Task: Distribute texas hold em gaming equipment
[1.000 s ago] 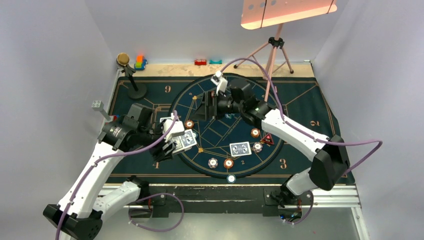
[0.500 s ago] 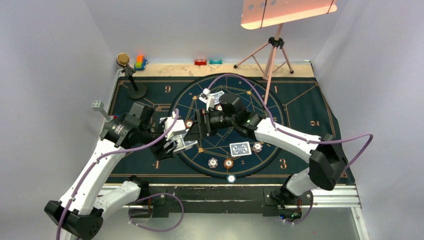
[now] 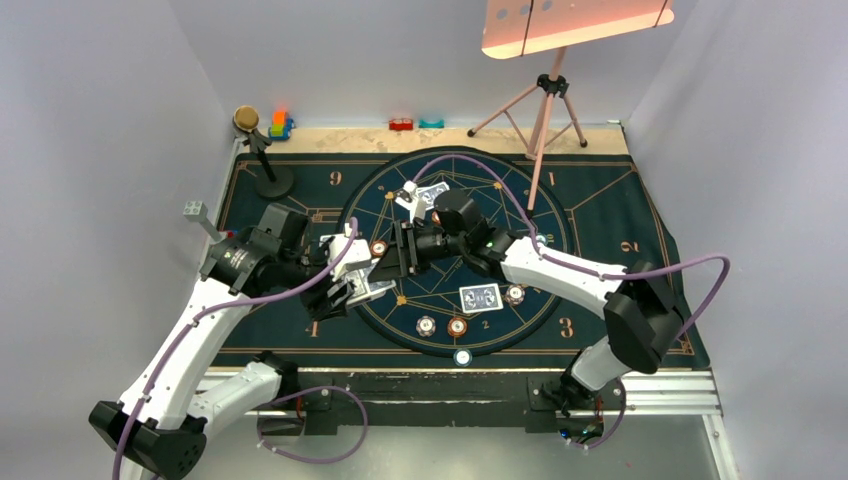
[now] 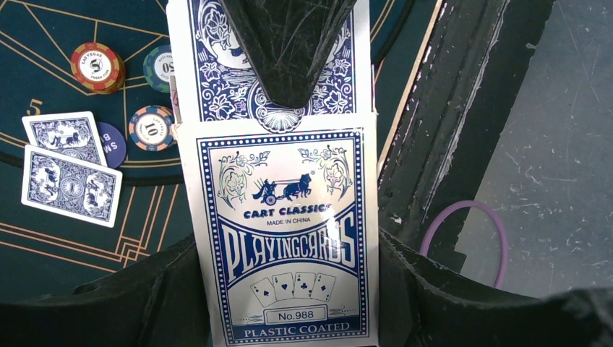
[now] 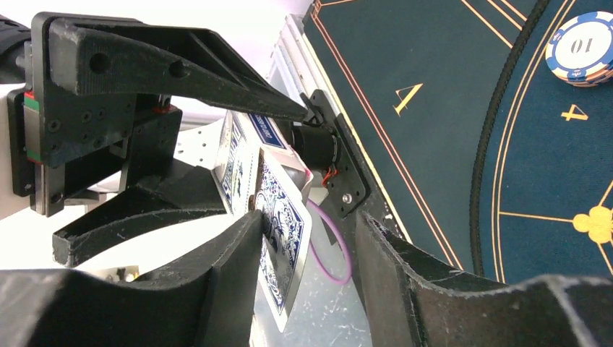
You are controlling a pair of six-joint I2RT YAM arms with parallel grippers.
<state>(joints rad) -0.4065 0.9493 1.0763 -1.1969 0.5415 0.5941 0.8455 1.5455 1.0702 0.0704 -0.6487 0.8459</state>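
The card box (image 4: pixel 285 238) is gripped tight between the fingers of the left gripper (image 4: pixel 289 242), with its printed face turned to the left wrist camera. Only in that view can the lettering be read. There, too, a playing card (image 4: pixel 217 65) is seen drawn partway out of the box's far end, with a black finger (image 4: pixel 289 50) of the right gripper laid across its patterned back.

In the right wrist view that card is shown nearly edge-on between the fingers of the right gripper (image 5: pixel 307 217). One finger is set against the card and a gap is left to the other, so the jaws are parted and not clamped on it.

From above, neither the print nor that gap can be made out. There the two grippers are seen tip to tip over the left part of the circle on the dark mat (image 3: pixel 300 190).

Beyond the box, an orange chip (image 4: pixel 96 66) and a teal chip (image 4: pixel 159 66) lie side by side on the mat in the left wrist view. Two face-down cards (image 4: pixel 69 170) lie overlapping near them. A blue-and-white chip (image 5: pixel 582 49) is caught at the corner of the right wrist view. From above, a white chip (image 3: pixel 463 357) is seen alone, just outside the circle at the near edge of the mat.
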